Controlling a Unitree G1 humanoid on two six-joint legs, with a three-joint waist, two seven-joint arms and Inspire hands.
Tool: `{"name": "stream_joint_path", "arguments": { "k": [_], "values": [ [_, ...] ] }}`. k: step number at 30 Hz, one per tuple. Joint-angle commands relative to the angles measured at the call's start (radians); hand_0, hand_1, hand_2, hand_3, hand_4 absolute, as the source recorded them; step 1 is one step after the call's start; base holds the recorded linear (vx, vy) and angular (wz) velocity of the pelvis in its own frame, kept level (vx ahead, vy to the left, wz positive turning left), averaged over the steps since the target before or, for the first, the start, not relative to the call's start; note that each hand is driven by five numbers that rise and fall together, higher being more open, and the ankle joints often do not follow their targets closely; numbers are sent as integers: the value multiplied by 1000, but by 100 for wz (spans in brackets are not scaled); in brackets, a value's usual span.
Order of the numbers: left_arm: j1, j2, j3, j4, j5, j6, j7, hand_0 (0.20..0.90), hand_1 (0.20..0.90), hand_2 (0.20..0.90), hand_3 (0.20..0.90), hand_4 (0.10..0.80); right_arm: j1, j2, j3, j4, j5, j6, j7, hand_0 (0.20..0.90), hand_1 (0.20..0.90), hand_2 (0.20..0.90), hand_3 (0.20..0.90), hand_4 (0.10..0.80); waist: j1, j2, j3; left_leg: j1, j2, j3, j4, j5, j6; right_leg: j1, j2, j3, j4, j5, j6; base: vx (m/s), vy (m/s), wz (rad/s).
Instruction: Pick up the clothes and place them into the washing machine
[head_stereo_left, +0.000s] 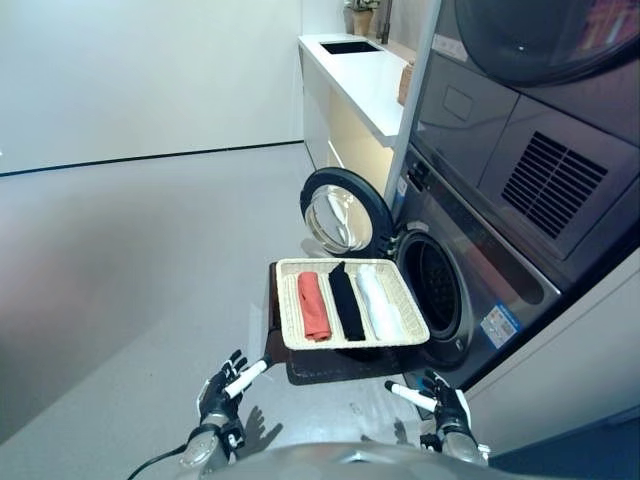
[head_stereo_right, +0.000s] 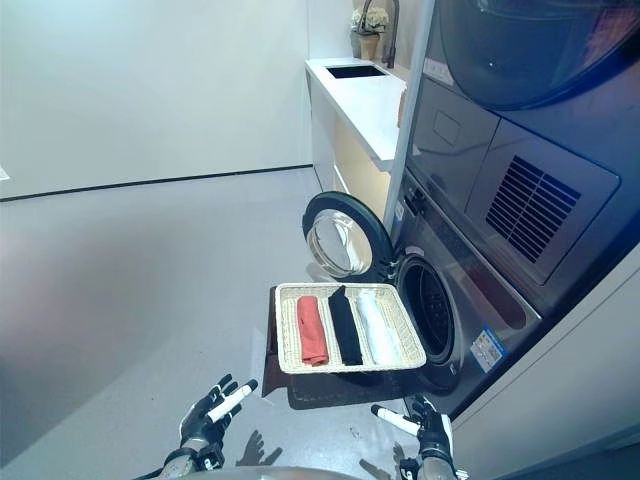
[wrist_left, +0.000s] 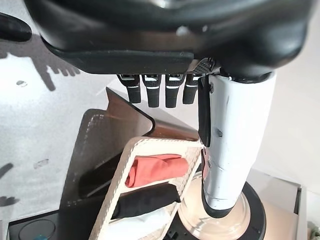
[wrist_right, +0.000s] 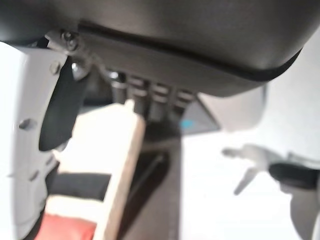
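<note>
A shallow wicker basket (head_stereo_left: 288, 315) rests on a low dark brown box (head_stereo_left: 330, 368) in front of the washing machine (head_stereo_left: 470, 270). In it lie a rolled red cloth (head_stereo_left: 313, 305), a black cloth (head_stereo_left: 346, 301) and a white cloth (head_stereo_left: 380, 303), side by side. The machine's round door (head_stereo_left: 343, 213) stands open, showing the dark drum (head_stereo_left: 437, 285). My left hand (head_stereo_left: 222, 393) is open and empty, low and to the left of the box. My right hand (head_stereo_left: 446, 403) is open and empty, low and right of the box. The red cloth (wrist_left: 152, 169) also shows in the left wrist view.
A second machine (head_stereo_left: 540, 110) is stacked above the washer. A white counter (head_stereo_left: 365, 75) with a sink runs along the wall beyond it. Grey floor (head_stereo_left: 130, 270) stretches to the left and behind the basket.
</note>
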Motion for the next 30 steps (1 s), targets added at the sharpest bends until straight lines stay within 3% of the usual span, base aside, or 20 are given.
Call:
{"name": "stream_joint_path", "arguments": {
  "k": [1,16,24,26,29,30],
  "values": [
    [-85,40,19,-88,12,-66,-18,900,900,900,900,800,-106,-20,-60,-64,35,-111,-27,900,900,900,900,800,-4,-1,50,81,-37,5,-1,-102,12,-67,51,-34,-1,55,-52,6,-8,-4],
    [-78,42,32,-89,11,-72,-12,900,900,900,900,800,-112,-11,-41,-45,27,-113,-23,900,900,900,900,800,0,-5,42,86,-36,6,-1,-105,11,-61,53,-34,-1,52,-54,1,-1,0],
    [-88,54,21,-56,45,-62,-22,900,900,900,900,800,-113,-22,-39,-40,15,-109,-22,900,900,900,900,800,-10,-8,43,90,-14,12,-1,-86,1,-57,70,-28,-1,44,-62,3,-15,0],
    [-108,61,7,-41,56,-64,-22,900,900,900,900,800,-109,-28,-44,-38,11,-109,-19,900,900,900,900,800,-17,-19,49,72,0,37,16,-68,-9,-57,67,-38,2,47,-62,-39,-40,2],
    [-122,68,1,-67,53,-64,-23,900,900,900,900,800,-104,-45,-52,-50,10,-107,-20,900,900,900,900,800,-31,-35,63,13,26,137,80,-42,-16,-70,59,-63,6,49,-71,-85,-27,23],
    [-118,69,4,-71,51,-66,-22,900,900,900,900,800,-103,-49,-49,-52,6,-107,-20,900,900,900,900,800,-25,-35,63,14,23,122,83,-52,-13,-76,70,-58,3,48,-76,-17,-51,35]
  ]
}}
